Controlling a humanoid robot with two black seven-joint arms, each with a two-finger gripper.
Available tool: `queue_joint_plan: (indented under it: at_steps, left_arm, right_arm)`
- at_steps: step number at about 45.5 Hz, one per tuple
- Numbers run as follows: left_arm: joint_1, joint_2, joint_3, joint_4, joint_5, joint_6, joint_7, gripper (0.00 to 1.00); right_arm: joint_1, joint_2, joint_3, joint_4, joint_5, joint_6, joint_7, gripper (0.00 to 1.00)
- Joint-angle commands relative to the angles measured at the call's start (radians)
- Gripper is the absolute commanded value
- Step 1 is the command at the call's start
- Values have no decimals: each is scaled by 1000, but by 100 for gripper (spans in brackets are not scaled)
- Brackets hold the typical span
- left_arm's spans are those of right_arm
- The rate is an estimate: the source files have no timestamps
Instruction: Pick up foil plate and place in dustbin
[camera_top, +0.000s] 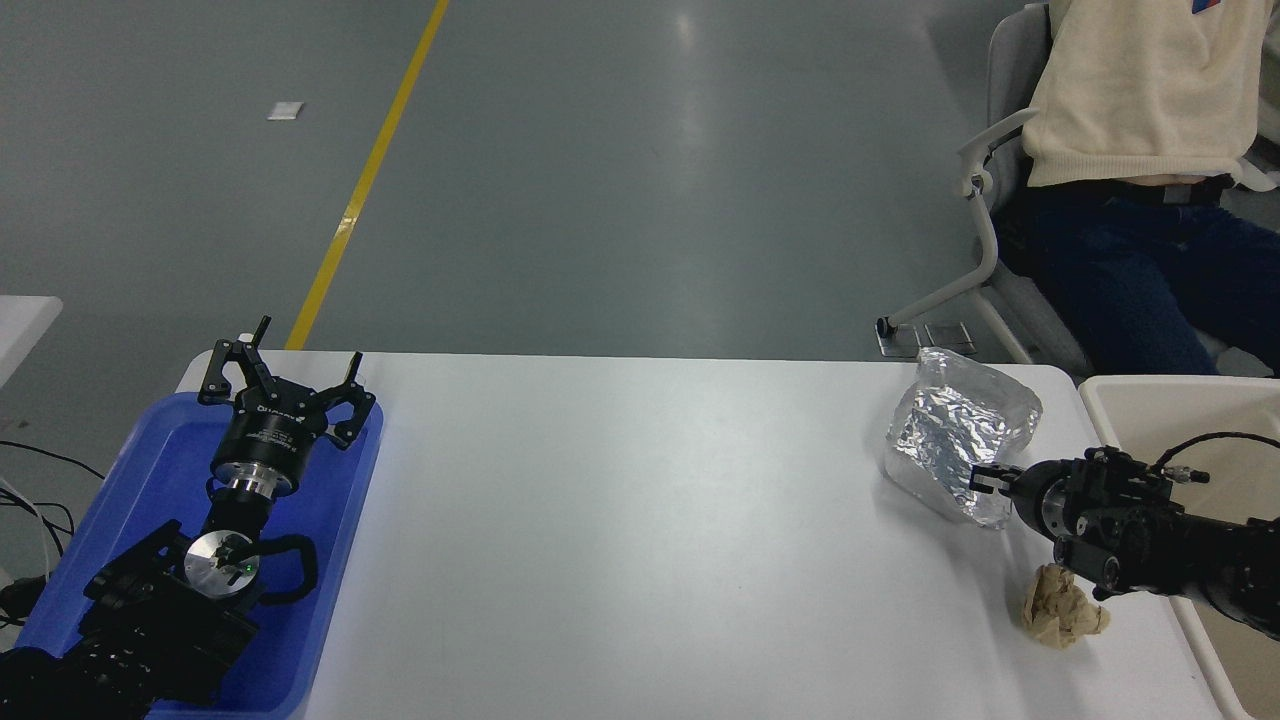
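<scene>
The foil plate (950, 430) is crinkled silver and stands tilted up on its edge near the table's far right, its far side raised. My right gripper (990, 478) comes in from the right edge and is shut on the plate's near right rim. The dustbin (1175, 386) is cream-beige and stands off the table's right end, partly hidden by my right arm. My left gripper (282, 372) is parked open over the blue tray at the lower left.
A crumpled tan paper ball (1063, 607) lies just in front of my right arm. The blue tray (140, 470) is under the left arm. A person sits on a chair (985, 190) beyond the table's far right corner.
</scene>
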Motion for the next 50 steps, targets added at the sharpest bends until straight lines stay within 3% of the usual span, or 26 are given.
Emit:
queue_joint_plan:
  at_steps: [1,10,23,31,43,50]
  left_arm:
    - [0,0,0,-1,0,0,1,100]
    - [0,0,0,-1,0,0,1,100]
    - [0,0,0,-1,0,0,1,100]
    - [0,0,0,-1,0,0,1,100]
    - [0,0,0,-1,0,0,3,100]
    - [0,0,0,-1,0,0,3,100]
  right_arm:
    - [5,-8,52,80,0,1,3,0]
    - [62,-67,74,166,0,1,3,0]
    - [301,-283,34,488,-5,31,3,0]
    - [534,-384,-130,707,-5,33,4,0]
    - [939,-427,-431,993,-14,65,7,0]
    - [1184,-416,-554,1085,-17,193,15,0]
